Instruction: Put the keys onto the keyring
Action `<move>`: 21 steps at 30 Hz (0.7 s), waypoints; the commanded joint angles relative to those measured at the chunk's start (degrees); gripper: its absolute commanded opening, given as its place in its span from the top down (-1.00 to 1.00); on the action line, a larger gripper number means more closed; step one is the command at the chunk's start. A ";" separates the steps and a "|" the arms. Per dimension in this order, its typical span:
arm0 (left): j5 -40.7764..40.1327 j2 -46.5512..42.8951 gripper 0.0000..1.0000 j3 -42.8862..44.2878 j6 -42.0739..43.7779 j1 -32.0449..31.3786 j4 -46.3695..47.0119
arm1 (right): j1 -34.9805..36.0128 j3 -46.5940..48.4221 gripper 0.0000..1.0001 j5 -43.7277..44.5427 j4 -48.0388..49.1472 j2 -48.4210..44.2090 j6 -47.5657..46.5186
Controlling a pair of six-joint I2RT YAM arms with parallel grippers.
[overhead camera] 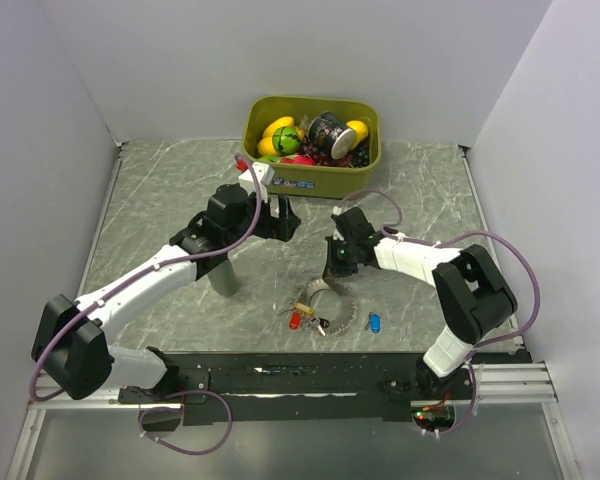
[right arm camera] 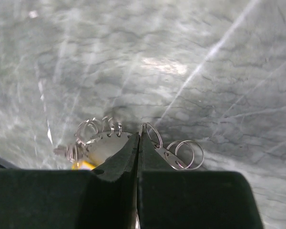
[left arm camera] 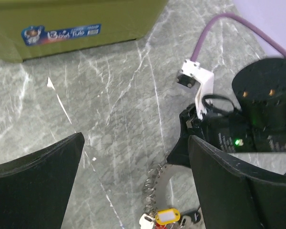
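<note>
The keyring (overhead camera: 327, 290) is a silvery curved metal strip with small wire rings, lying on the table at centre front. My right gripper (overhead camera: 337, 262) is shut on its upper edge; the right wrist view shows the jaws (right arm camera: 139, 136) pinched on a ring of the keyring (right arm camera: 105, 139). The red and yellow tagged keys (overhead camera: 298, 318) lie at the keyring's lower end; the yellow tag (left arm camera: 166, 215) shows in the left wrist view, and I cannot tell if they are threaded on. The blue key (overhead camera: 374, 322) lies loose to the right. My left gripper (overhead camera: 280, 215) is open and empty, above and left of the keyring (left arm camera: 157, 183).
An olive-green bin (overhead camera: 310, 180) with toy fruit and a can stands at the back centre, just behind the left gripper. A grey upright post (overhead camera: 223, 278) stands under the left arm. White walls enclose the table on three sides.
</note>
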 commanded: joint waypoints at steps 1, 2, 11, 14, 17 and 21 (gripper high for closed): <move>6.00 -4.61 -0.93 -1.32 5.64 0.71 4.60 | 0.28 4.13 1.00 -2.14 -1.00 -5.70 -10.69; 6.97 -5.31 -0.93 -2.98 6.35 0.80 6.88 | 0.37 4.40 1.00 -2.40 -1.00 -6.32 -11.58; 21.89 -9.46 -0.93 -7.40 13.38 2.03 12.09 | 3.36 3.44 1.00 -8.65 4.79 -17.56 -19.85; 25.86 -8.23 -0.93 -5.65 14.97 2.12 9.02 | 3.89 1.24 1.00 -6.89 7.96 -23.01 -20.99; 30.07 -6.91 -0.93 -4.06 15.93 2.30 6.38 | 3.89 -0.52 1.00 -7.76 10.85 -28.19 -24.94; 36.33 -7.07 -0.98 -4.84 19.44 2.30 7.33 | 3.98 -1.93 1.00 -11.45 11.05 -31.10 -31.77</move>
